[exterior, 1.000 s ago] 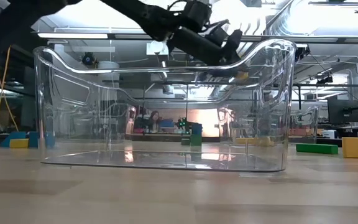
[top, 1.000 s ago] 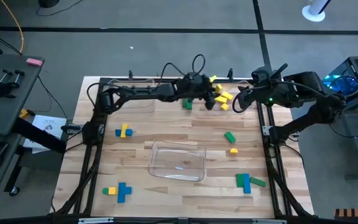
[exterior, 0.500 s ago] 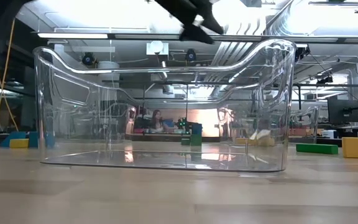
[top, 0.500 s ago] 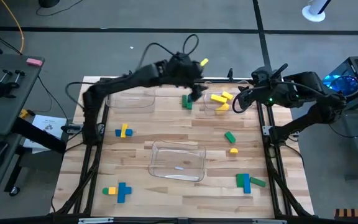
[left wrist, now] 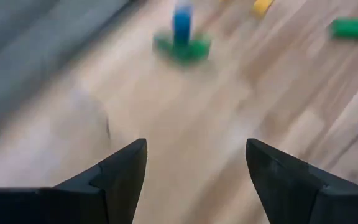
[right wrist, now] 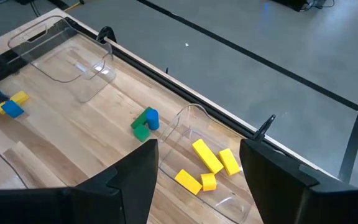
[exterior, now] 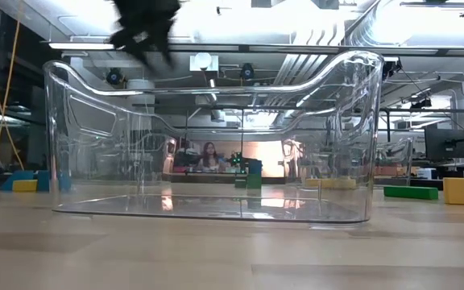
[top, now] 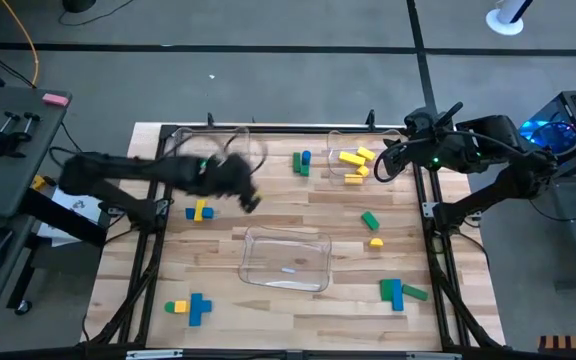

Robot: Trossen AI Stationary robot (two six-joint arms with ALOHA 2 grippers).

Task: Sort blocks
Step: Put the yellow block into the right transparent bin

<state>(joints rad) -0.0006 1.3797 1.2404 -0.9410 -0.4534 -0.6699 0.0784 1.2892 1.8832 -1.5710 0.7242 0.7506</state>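
Observation:
Yellow, blue and green blocks lie scattered on the wooden table. Several yellow blocks lie in the clear tray at the far right. A green and blue pair stands beside it. My left gripper is open, holds nothing and hangs blurred above the table, right of a yellow and blue pair. My right gripper is open and hovers at the far right tray's right side.
A clear tray stands in the table's near middle and another at the far left. Loose blocks: green, yellow, blue and green, yellow and blue. A person shows in the room behind.
My left gripper moved away from the yellow blocks at the far right tray, then swung fast toward the table's left and near side, to beside the yellow and blue pair. My right arm kept still.

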